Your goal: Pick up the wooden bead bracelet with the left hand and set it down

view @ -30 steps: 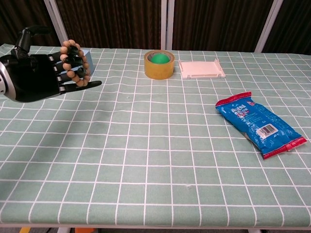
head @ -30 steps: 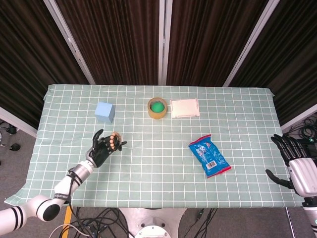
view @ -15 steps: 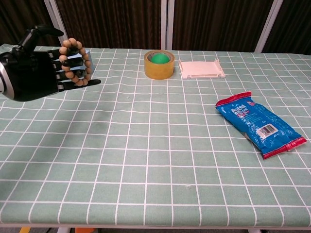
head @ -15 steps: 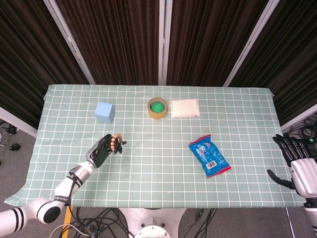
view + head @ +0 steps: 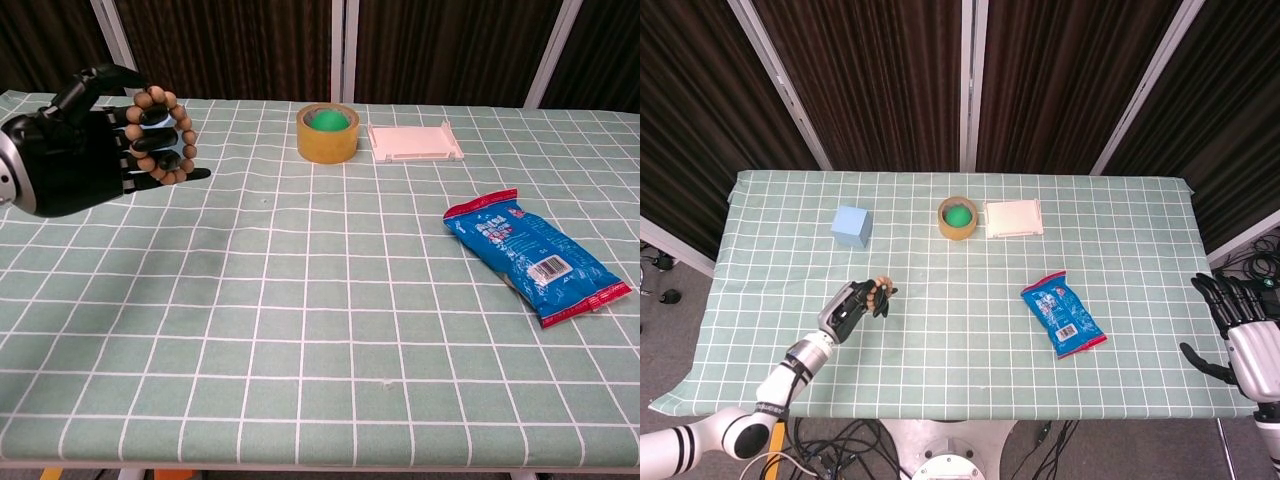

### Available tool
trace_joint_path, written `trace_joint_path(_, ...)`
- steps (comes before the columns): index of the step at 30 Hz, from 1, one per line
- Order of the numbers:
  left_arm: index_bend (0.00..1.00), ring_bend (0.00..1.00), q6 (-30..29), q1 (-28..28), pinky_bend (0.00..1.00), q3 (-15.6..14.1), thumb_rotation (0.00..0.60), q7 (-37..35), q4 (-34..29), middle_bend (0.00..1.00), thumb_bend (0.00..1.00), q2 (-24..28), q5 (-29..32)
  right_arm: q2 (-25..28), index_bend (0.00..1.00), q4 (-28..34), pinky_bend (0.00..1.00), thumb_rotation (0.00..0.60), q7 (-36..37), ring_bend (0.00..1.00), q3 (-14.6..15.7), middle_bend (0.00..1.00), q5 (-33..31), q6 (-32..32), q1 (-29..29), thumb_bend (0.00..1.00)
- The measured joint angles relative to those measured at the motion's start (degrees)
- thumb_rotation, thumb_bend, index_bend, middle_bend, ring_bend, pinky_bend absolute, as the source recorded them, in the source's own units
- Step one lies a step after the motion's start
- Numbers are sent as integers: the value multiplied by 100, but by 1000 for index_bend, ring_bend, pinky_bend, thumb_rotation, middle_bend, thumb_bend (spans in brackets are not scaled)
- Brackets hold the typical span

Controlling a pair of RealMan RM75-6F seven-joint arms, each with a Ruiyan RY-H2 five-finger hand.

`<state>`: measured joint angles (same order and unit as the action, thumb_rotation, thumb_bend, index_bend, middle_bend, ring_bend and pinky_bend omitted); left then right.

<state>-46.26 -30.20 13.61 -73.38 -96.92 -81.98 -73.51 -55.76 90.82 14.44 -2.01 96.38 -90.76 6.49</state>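
Note:
The wooden bead bracelet (image 5: 166,135) is a ring of round tan beads, held upright above the green checked tablecloth (image 5: 320,300) at the left. My left hand (image 5: 75,150) grips it, the fingers passing through the loop. In the head view the same left hand (image 5: 852,306) shows at the table's left front with the bracelet (image 5: 878,291) at its fingertips. My right hand (image 5: 1245,335) hangs off the right edge of the table, fingers spread, holding nothing.
A light blue cube (image 5: 852,225) sits behind the left hand. A roll of tape (image 5: 327,131) with green inside and a white flat box (image 5: 415,141) stand at the back centre. A blue snack bag (image 5: 535,254) lies at the right.
My left hand has moved slightly right and toward the table's front with the bracelet, turning so the bead ring faces the chest camera more. The right hand stayed about where it was.

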Motion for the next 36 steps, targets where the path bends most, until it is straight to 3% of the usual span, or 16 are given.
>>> trace_joint_path(3,713,629,1,11,136,5,329,54,-29,785,577,-7,30,-19,0,-28,0,600,6,0,0,83,25,-51,-16,143)
trace_joint_path(13,714,629,37,33,137,11,341,171,-103,787,609,-9,50,-32,0,-44,0,600,-2,0,4,84,23,-60,-26,143)
trace_joint_path(19,668,608,13,62,142,0,230,229,-137,760,688,1,0,-28,0,-26,0,600,-16,0,10,84,32,-46,-20,144)
trace_joint_path(25,615,556,-44,75,142,-34,217,320,-183,709,753,18,-140,-16,0,-5,0,600,-18,0,16,84,45,-47,-19,144)
trace_joint_path(33,594,527,-103,91,142,-52,218,338,-245,689,822,22,-195,-1,0,-3,0,600,-1,0,21,84,44,-87,-45,143)
trace_joint_path(36,564,501,-97,81,142,-60,298,351,-273,666,884,30,-215,-3,0,-11,0,600,14,0,22,84,46,-92,-48,143)
